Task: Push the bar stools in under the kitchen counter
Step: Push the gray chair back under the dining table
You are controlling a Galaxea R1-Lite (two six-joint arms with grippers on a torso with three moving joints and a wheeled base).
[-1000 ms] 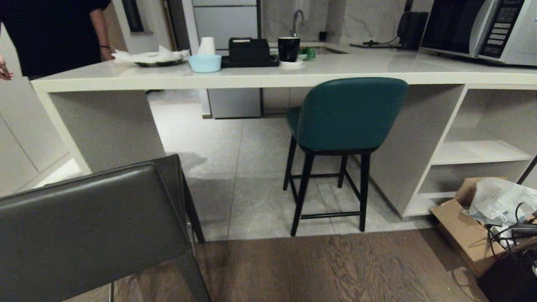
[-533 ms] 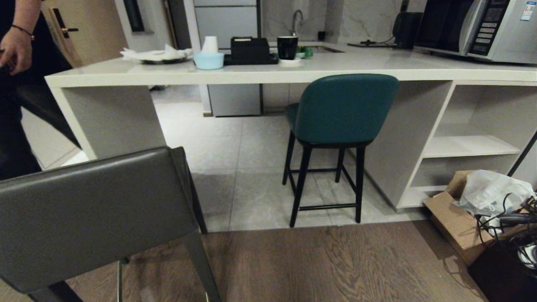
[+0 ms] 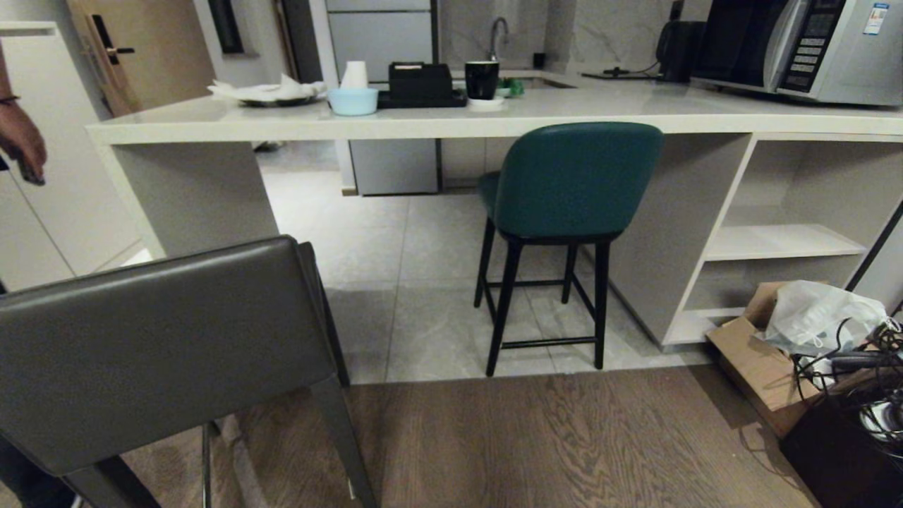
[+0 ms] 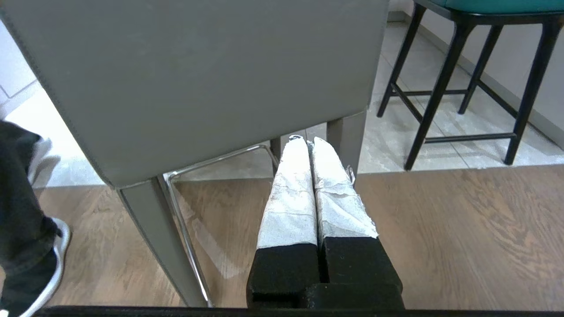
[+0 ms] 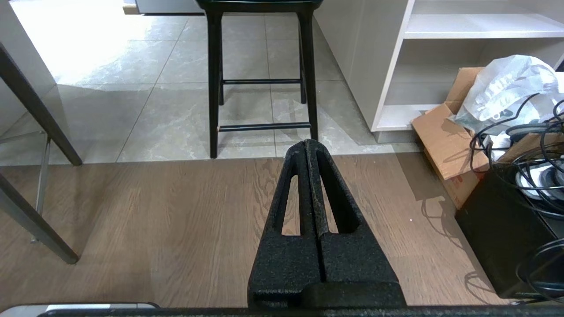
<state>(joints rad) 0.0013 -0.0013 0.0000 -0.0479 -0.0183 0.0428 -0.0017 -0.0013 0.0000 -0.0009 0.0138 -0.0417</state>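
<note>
The teal bar stool [image 3: 575,180] stands on the tiles, its seat partly under the cream kitchen counter [image 3: 437,123]; its black legs [image 5: 214,88] show in the right wrist view. The dark grey stool [image 3: 155,353] stands close in front at the left, on the wood floor, away from the counter. Its back [image 4: 198,75] fills the upper left of the left wrist view. My left gripper [image 4: 307,143], fingers wrapped in white, is shut and empty just below that back. My right gripper [image 5: 307,145] is shut and empty over the wood floor, short of the teal stool. Neither arm shows in the head view.
A person's hand [image 3: 21,144] shows at the far left; a leg and shoe [image 4: 26,229] stand beside the grey stool. A cardboard box with a plastic bag [image 3: 797,339] and cables [image 5: 533,154] sit at the right by the white shelving [image 3: 783,240]. Dishes and a microwave [image 3: 797,46] sit on the counter.
The whole head view has shifted, so the camera moved: counter and stools now look a little farther and higher. The person has moved off to the far left.
</note>
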